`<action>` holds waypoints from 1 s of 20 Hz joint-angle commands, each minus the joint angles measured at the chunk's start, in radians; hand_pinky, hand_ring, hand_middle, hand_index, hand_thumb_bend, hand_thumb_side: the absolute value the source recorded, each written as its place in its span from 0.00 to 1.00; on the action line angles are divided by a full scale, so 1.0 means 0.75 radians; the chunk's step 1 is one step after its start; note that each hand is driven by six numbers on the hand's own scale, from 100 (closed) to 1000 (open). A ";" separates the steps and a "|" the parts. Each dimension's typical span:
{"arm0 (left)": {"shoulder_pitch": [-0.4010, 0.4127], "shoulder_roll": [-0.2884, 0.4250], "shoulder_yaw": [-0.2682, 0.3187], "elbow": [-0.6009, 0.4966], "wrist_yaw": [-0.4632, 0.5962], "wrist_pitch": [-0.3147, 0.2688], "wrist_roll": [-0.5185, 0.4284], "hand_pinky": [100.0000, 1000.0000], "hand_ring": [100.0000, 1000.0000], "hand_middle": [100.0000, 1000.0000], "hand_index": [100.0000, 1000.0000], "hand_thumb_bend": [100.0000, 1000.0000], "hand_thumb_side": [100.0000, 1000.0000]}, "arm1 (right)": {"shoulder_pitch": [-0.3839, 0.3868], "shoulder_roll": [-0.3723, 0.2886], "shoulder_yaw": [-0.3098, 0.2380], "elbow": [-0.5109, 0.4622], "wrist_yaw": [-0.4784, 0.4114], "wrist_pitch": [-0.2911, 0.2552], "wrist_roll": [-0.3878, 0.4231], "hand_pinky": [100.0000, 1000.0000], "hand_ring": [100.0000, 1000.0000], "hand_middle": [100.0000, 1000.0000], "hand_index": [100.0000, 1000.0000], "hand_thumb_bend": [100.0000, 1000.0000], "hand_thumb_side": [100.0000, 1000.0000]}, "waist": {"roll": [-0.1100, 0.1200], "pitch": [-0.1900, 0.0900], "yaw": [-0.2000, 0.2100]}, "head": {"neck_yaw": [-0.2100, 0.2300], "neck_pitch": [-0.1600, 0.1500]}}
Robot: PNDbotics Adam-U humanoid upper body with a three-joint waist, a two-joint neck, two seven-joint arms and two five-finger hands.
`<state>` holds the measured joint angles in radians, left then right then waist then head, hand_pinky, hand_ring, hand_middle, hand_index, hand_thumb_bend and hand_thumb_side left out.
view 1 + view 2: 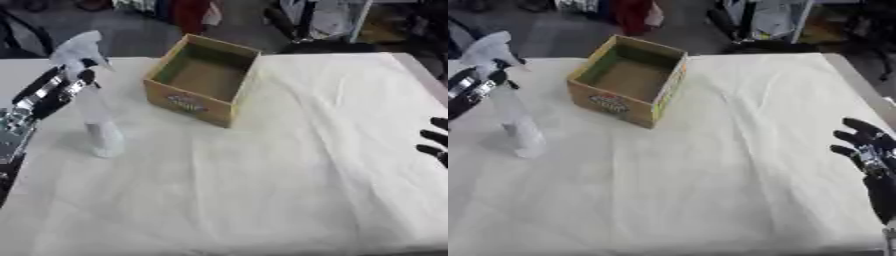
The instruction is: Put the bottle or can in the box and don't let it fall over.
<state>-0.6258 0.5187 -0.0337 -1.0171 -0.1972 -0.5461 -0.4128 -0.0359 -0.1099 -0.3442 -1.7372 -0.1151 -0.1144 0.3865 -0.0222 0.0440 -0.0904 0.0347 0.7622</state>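
A clear spray bottle (94,117) with a white trigger head stands at the left of the white-covered table (262,190), leaning a little with its head toward the left. My left hand (54,92) comes in from the left edge, its fingers curled round the bottle's neck just under the head. The bottle's base is at the tablecloth; whether it touches I cannot tell. An open cardboard box (188,104) with a printed front stands to the right of the bottle and farther back, with nothing inside it. My right hand (868,150) rests open at the right edge, fingers spread.
Beyond the table's far edge are a dark floor, a chair (17,35) at the far left, and red and white clutter (192,12). The table's right edge (868,90) runs close to my right hand.
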 commanded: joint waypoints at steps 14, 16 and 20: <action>0.070 0.014 -0.043 0.000 -0.111 -0.067 -0.033 0.70 1.00 0.86 0.99 0.00 0.94 | -0.019 -0.018 -0.002 -0.017 -0.006 -0.003 0.003 0.75 0.83 0.85 0.81 0.00 0.49 | 0.000 -0.012 0.004 | -0.001 -0.020; 0.083 0.009 -0.046 0.006 -0.128 -0.073 -0.035 0.70 1.00 0.85 0.98 0.00 0.91 | -0.019 -0.018 -0.002 -0.017 -0.006 -0.004 0.003 0.75 0.83 0.85 0.81 0.00 0.49 | 0.000 -0.012 0.005 | -0.002 -0.020; 0.103 -0.005 -0.052 0.029 -0.174 -0.085 -0.035 0.69 1.00 0.83 0.96 0.00 0.81 | -0.018 -0.019 -0.002 -0.016 -0.006 -0.004 0.003 0.75 0.83 0.85 0.81 0.00 0.49 | -0.001 -0.011 0.007 | -0.004 -0.020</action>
<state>-0.5522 0.5107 -0.0583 -1.0074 -0.3047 -0.6049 -0.4343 -0.0401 -0.1099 -0.3442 -1.7372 -0.1152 -0.1144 0.3867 -0.0216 0.0435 -0.0854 0.0338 0.7543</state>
